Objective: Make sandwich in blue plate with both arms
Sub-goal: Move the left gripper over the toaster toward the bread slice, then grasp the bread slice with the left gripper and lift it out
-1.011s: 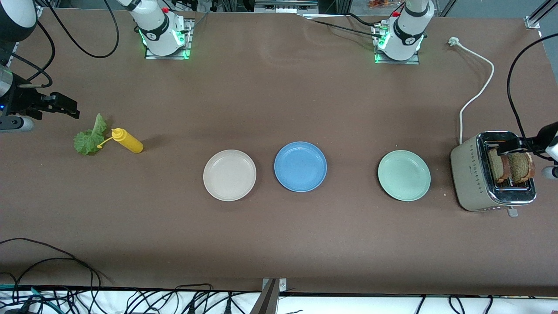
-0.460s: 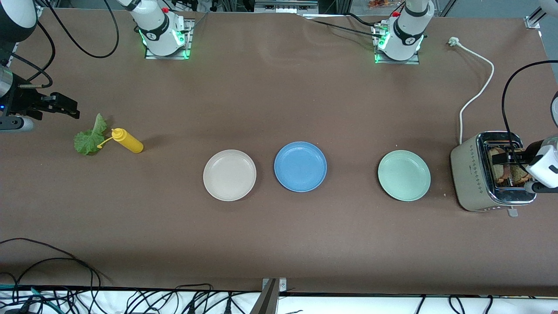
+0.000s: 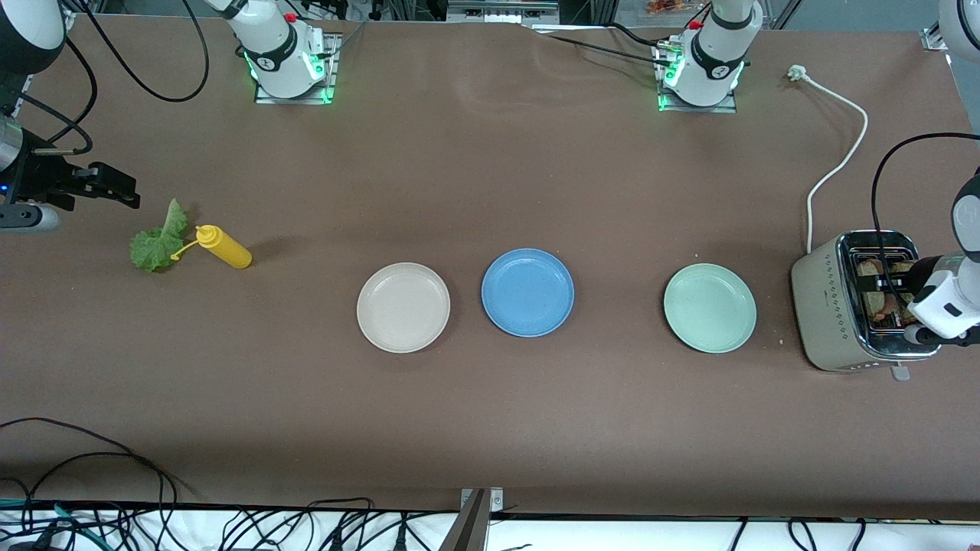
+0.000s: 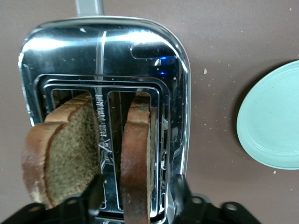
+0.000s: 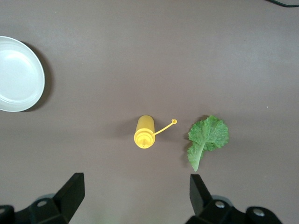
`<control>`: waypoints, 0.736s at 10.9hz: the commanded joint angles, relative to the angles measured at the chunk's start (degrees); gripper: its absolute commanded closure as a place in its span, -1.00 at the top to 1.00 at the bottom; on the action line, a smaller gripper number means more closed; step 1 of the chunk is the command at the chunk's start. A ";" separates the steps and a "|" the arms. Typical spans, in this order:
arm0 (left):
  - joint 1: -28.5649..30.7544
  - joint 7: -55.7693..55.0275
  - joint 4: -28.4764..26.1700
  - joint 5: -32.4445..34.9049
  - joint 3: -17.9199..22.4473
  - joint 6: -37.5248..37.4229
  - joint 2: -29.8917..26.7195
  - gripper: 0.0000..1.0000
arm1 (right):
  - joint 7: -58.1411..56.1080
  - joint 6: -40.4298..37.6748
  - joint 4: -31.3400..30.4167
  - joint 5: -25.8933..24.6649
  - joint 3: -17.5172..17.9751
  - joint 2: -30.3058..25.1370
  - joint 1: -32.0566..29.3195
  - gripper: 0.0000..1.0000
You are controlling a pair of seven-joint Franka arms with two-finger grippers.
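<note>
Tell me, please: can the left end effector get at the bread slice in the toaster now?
Probably yes: the left end effector is over the toaster, its fingers straddling one upright bread slice, nothing between.

Both arms (image 3: 276, 46): glossy white rounded shells, black joint bands, green lights at square base plates, red buttons, trailing black cables. Left gripper (image 4: 135, 205), right gripper (image 5: 135, 196): matte black, screws visible.

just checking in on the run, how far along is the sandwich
Nothing is assembled yet: the blue plate is bare. In hand: the left gripper is down over the toaster, fingers either side of one bread slice; the other slice is beside it. The right gripper is open, waiting above the lettuce leaf and yellow squeeze bottle. Left: both slices and the lettuce onto the plate.
</note>
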 commanded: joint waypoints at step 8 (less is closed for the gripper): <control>-0.22 0.54 0.87 1.65 -0.43 -3.08 -2.37 -1.00 | -0.38 -0.21 -0.25 -0.66 -0.19 -0.46 -0.17 1.00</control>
